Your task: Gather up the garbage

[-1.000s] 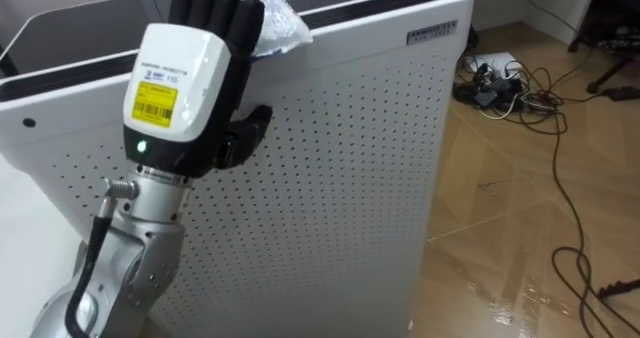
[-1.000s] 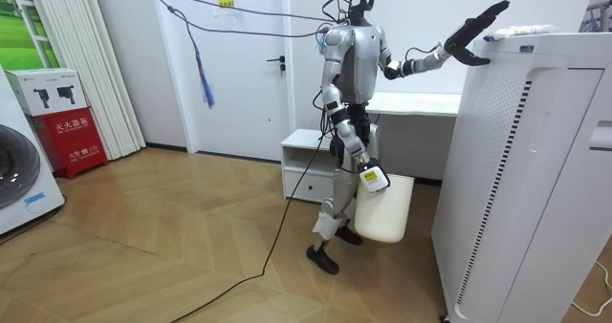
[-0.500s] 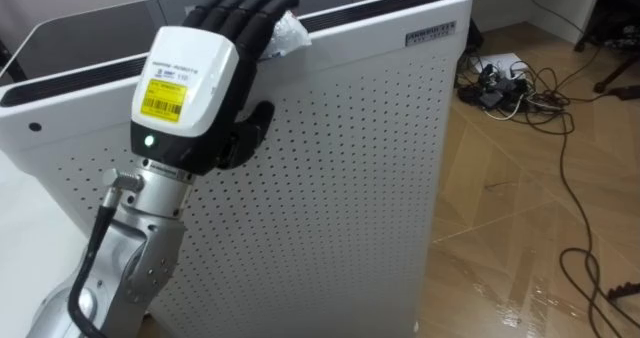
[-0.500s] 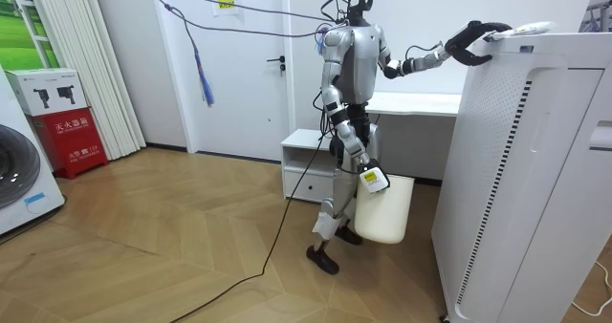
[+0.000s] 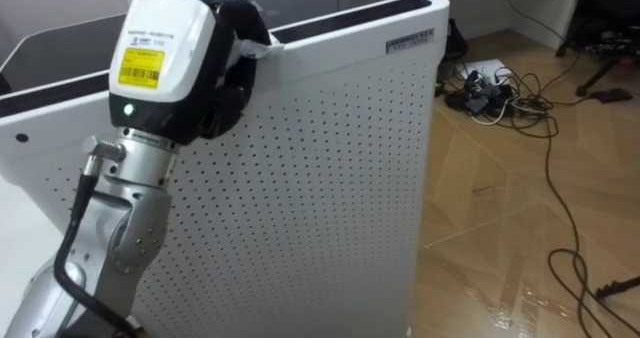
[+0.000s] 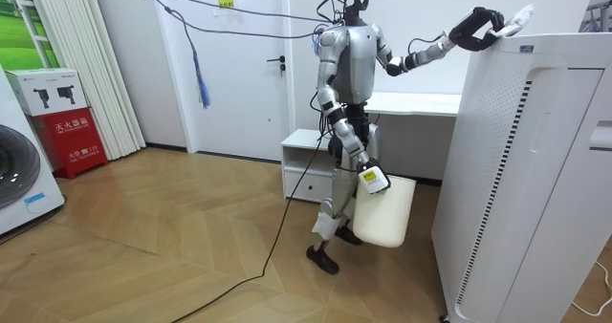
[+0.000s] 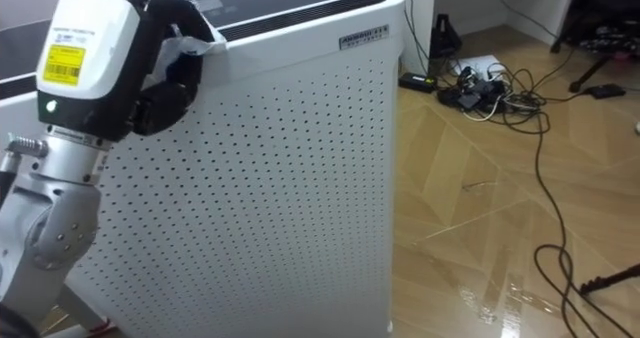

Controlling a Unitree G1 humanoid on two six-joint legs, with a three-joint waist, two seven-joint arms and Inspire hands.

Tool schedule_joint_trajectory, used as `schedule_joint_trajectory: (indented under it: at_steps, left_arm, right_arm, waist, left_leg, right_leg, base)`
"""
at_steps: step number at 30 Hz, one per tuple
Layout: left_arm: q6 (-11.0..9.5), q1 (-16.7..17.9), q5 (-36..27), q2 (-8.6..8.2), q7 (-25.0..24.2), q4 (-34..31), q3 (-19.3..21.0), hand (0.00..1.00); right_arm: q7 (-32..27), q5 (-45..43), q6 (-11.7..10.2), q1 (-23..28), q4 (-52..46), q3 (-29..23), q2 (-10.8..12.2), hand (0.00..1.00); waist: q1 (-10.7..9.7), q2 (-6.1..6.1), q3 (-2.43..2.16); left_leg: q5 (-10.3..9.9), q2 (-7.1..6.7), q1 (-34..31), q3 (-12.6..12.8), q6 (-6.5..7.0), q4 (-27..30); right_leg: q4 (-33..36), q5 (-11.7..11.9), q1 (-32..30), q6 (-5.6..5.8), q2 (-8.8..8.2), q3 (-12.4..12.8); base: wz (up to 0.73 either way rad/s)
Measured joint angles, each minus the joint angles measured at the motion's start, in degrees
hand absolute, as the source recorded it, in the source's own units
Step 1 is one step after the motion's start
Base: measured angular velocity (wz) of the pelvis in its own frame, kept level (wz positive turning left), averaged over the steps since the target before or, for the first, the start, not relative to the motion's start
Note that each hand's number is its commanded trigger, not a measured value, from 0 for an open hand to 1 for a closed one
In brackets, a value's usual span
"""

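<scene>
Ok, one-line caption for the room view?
Robot beside a tall white appliance, raised left hand gripping a crumpled wrapper at its top edge, right hand low at a white bin.

Yellow label (image 5: 140, 63) on robot hand (image 5: 185, 38): unreadable.

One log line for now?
left hand: shut on crumpled white plastic wrapper | at top of white perforated air purifier | right hand: low, by cream bin
</scene>
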Motion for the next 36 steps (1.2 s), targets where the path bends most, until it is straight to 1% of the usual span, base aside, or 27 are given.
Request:
schedule_joint_trajectory:
  at_steps: [4,8,9,10,11,13,14,15,16,17,18,19,20,21,22,23,24,25,26,27,29,30,31,32,33,35,36]
  left_arm:
    - [0.1,-0.2,0.1,-0.01,0.2,0.2,0.0,1.00]
    - [0.1,-0.3,-1.1,-0.23,1.5,0.4,0.0,1.00]
    - [0.1,-0.3,-2.9,-0.62,1.9,0.3,0.0,1.00]
    - [0.2,-0.3,-4.0,-0.79,2.0,0.1,0.0,1.00]
    - [0.1,-0.2,-6.4,-0.83,2.0,-0.7,0.0,1.00]
    - [-0.1,0.0,-9.9,-0.86,1.9,-2.6,0.0,1.00]
    - [-0.4,0.1,-12.4,-0.89,1.8,-4.6,0.0,1.00]
    - [-0.5,0.1,-15.3,-1.10,1.8,-7.5,0.0,1.00]
    - [-0.8,0.1,-16.6,-1.24,1.8,-9.0,0.0,1.00]
    - [-1.7,0.1,-19.1,-1.80,1.8,-12.2,0.1,1.00]
    - [-3.3,0.1,-21.2,-2.90,1.8,-14.6,0.1,1.00]
    - [-4.0,0.1,-21.9,-3.38,1.8,-15.7,0.1,1.00]
    - [-5.5,0.1,-23.7,-3.86,1.8,-17.1,0.0,1.00]
    - [-6.0,0.1,-26.6,-4.67,1.5,-18.6,-0.4,1.00]
    - [-6.0,0.1,-28.1,-5.12,1.3,-19.4,-0.7,1.00]
    - [-6.3,0.1,-30.6,-5.90,0.4,-20.6,-1.6,1.00]
    - [-6.7,0.1,-33.0,-6.30,-0.7,-21.0,-2.6,1.00]
    - [-6.8,0.1,-34.1,-6.63,-1.4,-20.9,-3.1,1.00]
    - [-6.8,0.3,-35.7,-7.14,-2.8,-20.8,-3.9,1.00]
    - [-6.9,0.5,-36.7,-7.22,-4.0,-20.8,-4.5,1.00]
    - [-7.1,1.0,-38.0,-7.29,-5.1,-20.1,-5.7,1.00]
    - [-7.7,2.6,-38.9,-7.68,-5.5,-18.9,-6.7,1.00]
    - [-7.8,3.7,-39.3,-7.82,-5.7,-18.1,-7.3,1.00]
    - [-7.8,5.7,-40.8,-7.93,-6.2,-16.3,-8.9,1.00]
    - [-7.8,7.4,-42.2,-7.98,-6.9,-14.0,-10.3,1.00]
    - [-7.8,9.0,-43.8,-8.00,-8.1,-11.1,-11.8,1.00]
    - [-7.9,9.4,-43.9,-8.11,-8.8,-8.4,-13.8,1.00]
  right_arm:
    - [-0.1,0.1,0.1,0.0,0.0,0.1,0.0,1.00]
    - [0.0,0.1,0.1,0.0,0.0,0.0,0.0,1.00]
    - [0.0,0.3,0.1,0.0,0.0,0.1,0.0,1.00]
    - [0.0,0.5,0.1,0.0,0.0,0.2,0.0,1.00]
    - [0.0,0.8,0.0,0.1,0.0,0.2,0.0,1.00]
    - [0.1,0.8,0.0,0.1,0.1,0.2,0.0,1.00]
    - [0.1,0.8,0.0,0.1,0.1,0.2,0.1,1.00]
    - [0.0,0.8,-0.2,0.2,0.1,0.2,0.2,1.00]
    - [0.0,0.8,-0.2,0.3,0.1,0.2,0.3,1.00]
    - [0.0,0.8,-0.3,0.5,0.1,0.2,0.4,1.00]
    - [0.0,0.7,-0.4,0.5,0.1,0.2,0.4,1.00]
    - [0.1,0.7,-0.4,0.5,0.1,0.2,0.5,1.00]
    - [0.1,0.7,-0.8,0.6,0.1,0.3,0.6,1.00]
    - [0.0,0.7,-1.4,0.8,0.1,0.5,0.8,1.00]
    - [-0.2,0.8,-1.6,0.9,0.1,0.8,0.8,1.00]
    - [-0.7,0.8,-1.7,0.8,0.1,1.6,1.0,1.00]
    - [-1.2,0.8,-1.7,0.6,0.1,2.7,1.2,1.00]
    - [-1.3,0.8,-1.7,0.5,0.1,3.0,1.3,1.00]
    - [-1.5,0.8,-1.7,0.3,0.1,3.4,1.5,1.00]
    - [-1.5,0.8,-1.7,-0.1,0.1,3.8,1.6,1.00]
    - [-1.8,0.9,-1.7,-0.9,0.1,4.8,1.9,1.00]
    - [-2.0,1.0,-1.8,-1.2,0.3,5.2,2.1,1.00]
    - [-2.0,1.1,-1.8,-1.5,0.7,5.3,2.1,1.00]
    - [-2.1,1.7,-2.0,-2.6,2.4,5.5,2.4,1.00]
    - [-2.5,2.8,-1.9,-4.0,3.9,5.9,2.7,1.00]
    - [-3.4,3.9,-1.9,-5.9,4.1,7.0,2.9,1.00]
    - [-3.9,4.3,-2.3,-7.3,5.3,7.3,3.1,1.00]
  waist:
    - [0.0,-0.03,0.03]
    - [0.0,0.37,-0.03]
    - [0.2,0.58,-0.14]
    - [0.3,0.53,-0.11]
    - [0.4,0.47,-0.07]
    - [0.6,0.37,-0.02]
    - [0.6,0.27,-0.03]
    - [0.7,0.19,-0.05]
    - [0.9,0.15,-0.05]
    - [1.3,0.09,-0.06]
    - [1.9,0.08,-0.06]
    - [2.0,0.07,-0.05]
    - [2.3,-0.08,-0.01]
    - [2.1,-0.40,-0.03]
    - [2.2,-0.53,-0.02]
    - [2.8,-1.01,0.11]
    - [3.4,-1.22,-0.03]
    - [3.5,-1.32,-0.04]
    - [3.7,-1.68,-0.02]
    - [3.7,-1.86,-0.23]
    - [3.7,-2.32,-0.18]
    - [3.6,-2.42,-0.16]
    - [3.6,-2.41,-0.16]
    - [3.6,-2.47,-0.13]
    - [3.8,-2.66,-0.02]
    - [4.3,-2.72,0.04]
    - [5.1,-2.49,0.34]
  left_leg:
    - [0.0,0.05,0.0,0.0,-0.03,0.0]
    - [0.0,0.02,-0.1,-0.4,-0.03,0.0]
    - [0.0,0.01,-0.1,-0.5,-0.03,0.0]
    - [0.0,0.01,-0.1,-0.4,-0.04,-0.1]
    - [0.0,0.01,-0.2,-0.3,-0.06,-0.2]
    - [0.0,-0.04,-0.4,-0.6,-0.07,-0.3]
    - [0.0,-0.15,-0.6,-1.1,-0.07,-0.2]
    - [0.0,-0.18,-0.8,-1.2,-0.07,-0.1]
    - [0.1,-0.18,-0.9,-1.4,-0.07,-0.1]
    - [0.1,-0.20,-1.0,-1.8,-0.07,-0.1]
    - [0.1,-0.20,-0.7,-1.8,-0.07,-0.3]
    - [0.1,-0.19,-0.5,-1.9,-0.08,-0.3]
    - [0.1,-0.20,0.0,-2.6,-0.09,-0.6]
    - [0.1,-0.18,0.1,-3.2,-0.12,-0.9]
    - [0.1,-0.17,0.1,-3.2,-0.18,-0.9]
    - [0.3,-0.09,0.1,-3.2,-0.34,-1.1]
    - [0.3,0.00,-0.1,-3.2,-0.37,-1.1]
    - [0.3,0.04,-0.2,-3.2,-0.40,-1.1]
    - [0.3,0.07,-0.4,-3.3,-0.41,-1.1]
    - [0.3,0.09,-1.0,-3.5,-0.41,-1.0]
    - [0.3,0.07,-1.4,-4.2,-0.45,-0.9]
    - [0.3,0.06,-1.4,-5.0,-0.45,-0.9]
    - [0.3,0.07,-1.3,-5.4,-0.48,-0.9]
    - [0.4,0.07,-1.3,-6.6,-0.50,-0.9]
    - [0.4,0.06,-1.7,-6.6,-0.50,-0.9]
    - [0.4,0.06,-3.1,-6.8,-0.55,-1.0]
    - [0.6,0.29,-3.2,-9.7,-0.70,-1.1]
  right_leg:
    - [0.0,0.0,0.0,-0.07,0.06,0.1]
    - [-0.1,0.0,0.0,-0.08,0.09,0.1]
    - [0.0,0.0,0.0,-0.08,0.09,0.0]
    - [0.0,0.0,0.0,-0.08,0.09,0.0]
    - [-0.1,0.0,-0.1,-0.08,0.11,0.0]
    - [-0.1,0.0,-0.2,-0.08,0.05,-0.7]
    - [-0.1,0.0,-0.4,-0.07,-0.03,-1.5]
    - [-0.1,0.0,-0.6,-0.07,-0.05,-1.5]
    - [-0.1,0.0,-0.7,-0.07,-0.05,-1.5]
    - [-0.1,0.0,-0.7,-0.07,-0.07,-1.5]
    - [-0.1,0.0,-0.6,-0.07,-0.09,-1.5]
    - [-0.1,0.0,-0.5,-0.07,-0.09,-1.5]
    - [-0.1,0.0,-0.1,-0.07,-0.07,-1.8]
    - [0.0,0.0,0.1,-0.07,-0.02,-2.3]
    - [0.0,0.0,0.2,-0.07,-0.01,-2.5]
    - [0.0,0.0,0.0,-0.07,0.02,-2.6]
    - [0.0,0.0,-0.1,-0.07,0.06,-2.9]
    - [0.0,0.0,-0.1,-0.07,0.09,-3.0]
    - [0.0,0.0,-0.2,-0.07,0.13,-2.9]
    - [0.1,0.0,-0.7,-0.07,0.17,-3.0]
    - [0.1,0.0,-1.1,-0.08,0.21,-3.2]
    - [0.7,0.0,-1.3,-0.09,0.22,-3.6]
    - [1.3,0.0,-1.6,-0.13,0.23,-3.8]
    - [2.1,-0.1,-2.1,-0.20,0.20,-4.6]
    - [1.9,-0.1,-2.4,-0.20,0.18,-4.8]
    - [2.4,-0.1,-3.8,-0.25,0.20,-4.9]
    - [5.6,-1.4,-6.9,-1.10,0.25,-5.8]
  base:
    - [0.00]
    - [0.01]
    - [0.03]
    - [0.04]
    - [0.04]
    - [0.10]
    - [0.14]
    - [0.13]
    - [0.08]
    - [0.04]
    - [0.00]
    - [0.00]
    - [0.11]
    - [0.17]
    - [0.15]
    - [0.00]
    - [0.00]
    - [0.06]
    - [0.11]
    - [0.09]
    - [0.10]
    - [0.13]
    - [0.12]
    - [0.04]
    - [0.00]
    - [-0.05]
    - [-0.17]
